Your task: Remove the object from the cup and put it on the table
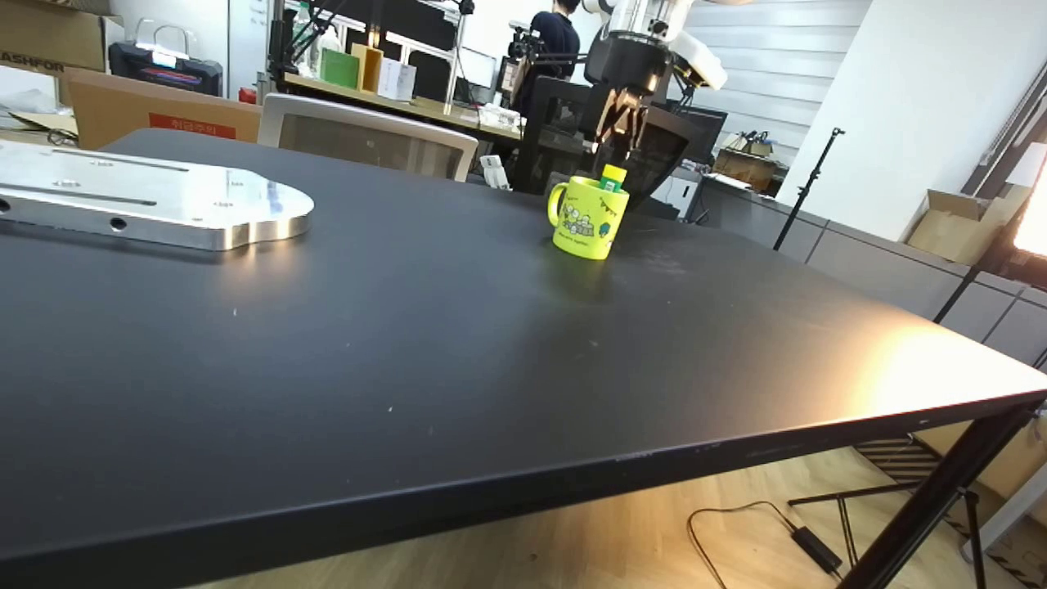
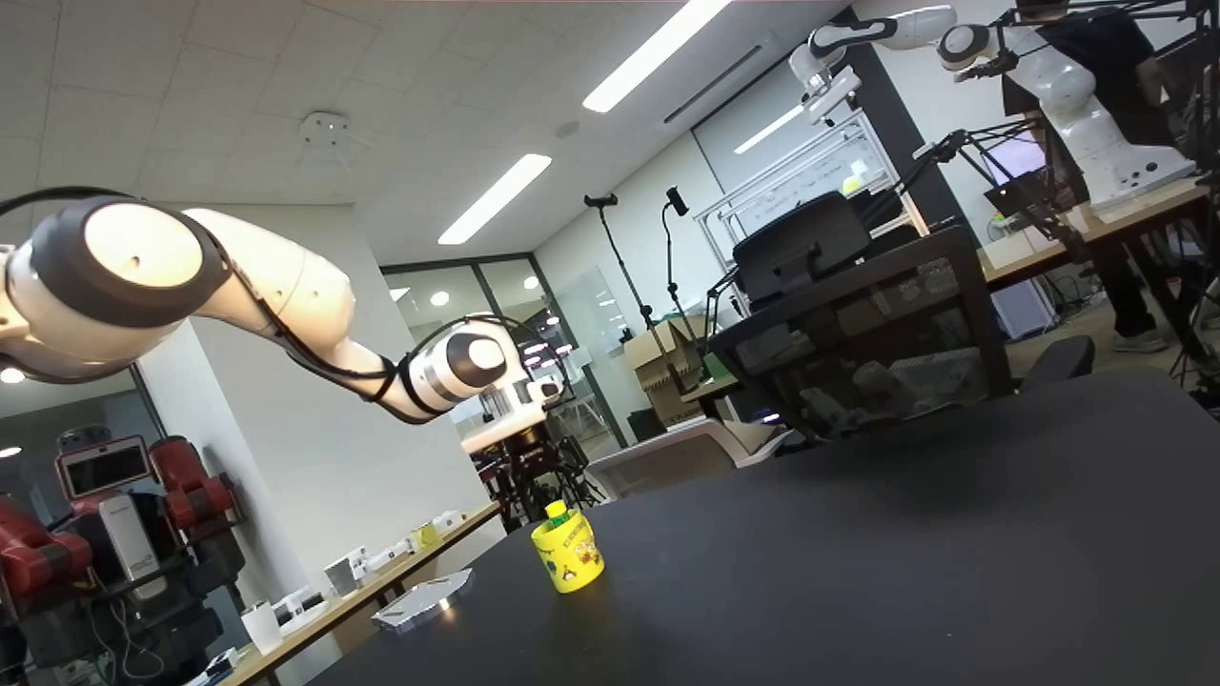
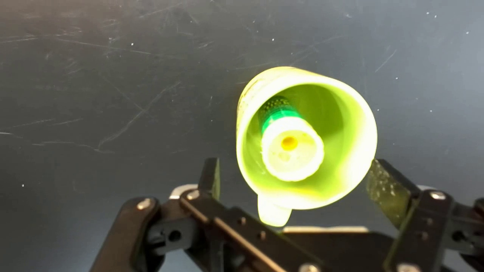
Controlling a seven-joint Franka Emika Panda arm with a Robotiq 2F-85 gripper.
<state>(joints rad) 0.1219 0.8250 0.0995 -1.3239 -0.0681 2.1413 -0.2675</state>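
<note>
In an exterior view, the gripper (image 1: 611, 150) is positioned above the cup (image 1: 585, 225), spread wide and holding nothing. The wrist view shows its pads (image 3: 389, 192) to the left and right of the cup; contact between the right pad and the rim cannot be determined. The wrist view alone exposes the cup interior, which contains the object (image 3: 293, 151), a stick with a green body and yellow cap; both exterior views show the cap protruding above the rim. An exterior view shows the handle (image 1: 555, 204) on the cup's left. The cup rests on the table (image 1: 491, 393), toward its far edge. A silver plate (image 1: 253, 200) lies to the left, apart from the cup. In an exterior view, the robot arm (image 2: 305, 286) extends from the left.
</note>
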